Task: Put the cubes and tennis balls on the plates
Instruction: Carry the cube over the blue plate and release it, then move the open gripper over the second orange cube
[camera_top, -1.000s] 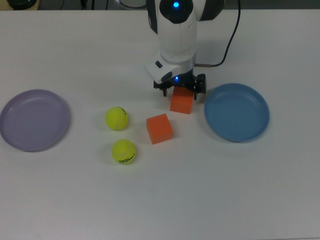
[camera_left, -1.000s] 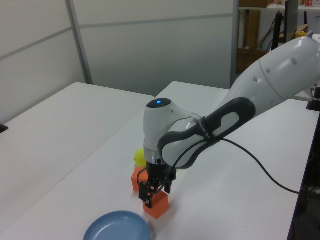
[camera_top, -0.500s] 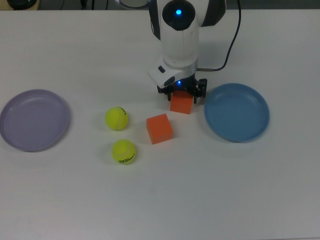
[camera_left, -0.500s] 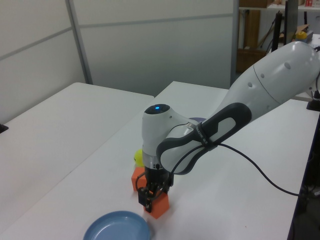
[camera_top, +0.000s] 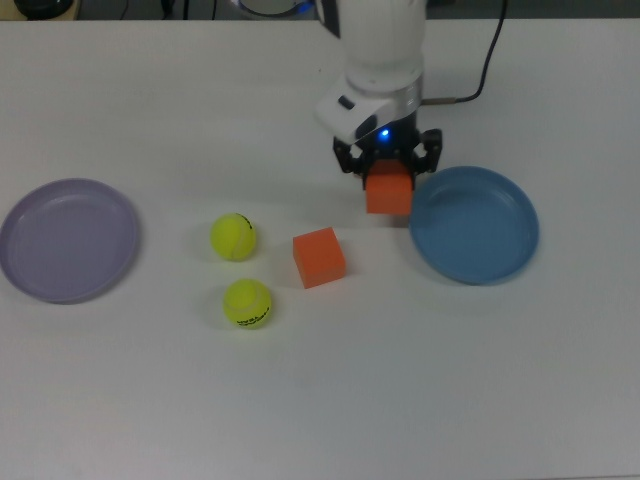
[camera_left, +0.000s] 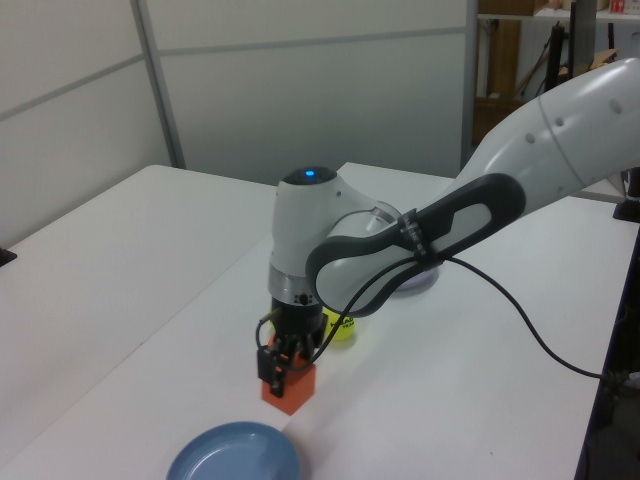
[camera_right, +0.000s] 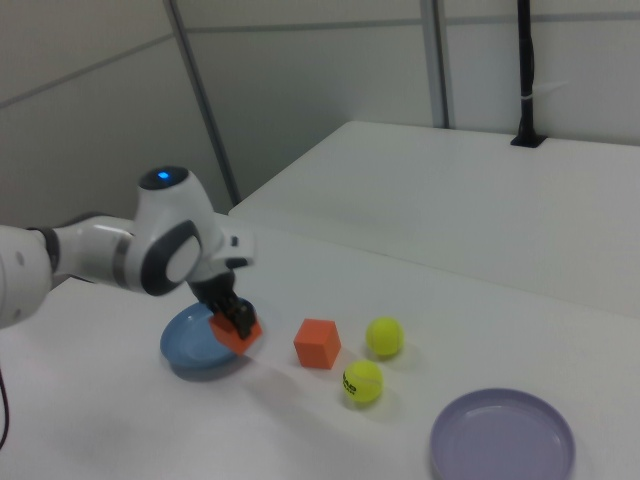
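1 orange cube is pinched between the fingers of the gripper and held clear of the white table; the right view shows it tilted, just at the near rim of the blue plate, and in the top view it sits just beside the blue plate's left edge, not over the dish proper; the other orange cube rests on the table, near the held one, toward the top view's left; 2 tennis balls lie further to the top view's left, 1 above the other, close together but apart; the lavender plate lies well apart at the top view's far left, nothing on it; the blue plate holds nothing either; a black cable trails from the arm's wrist.
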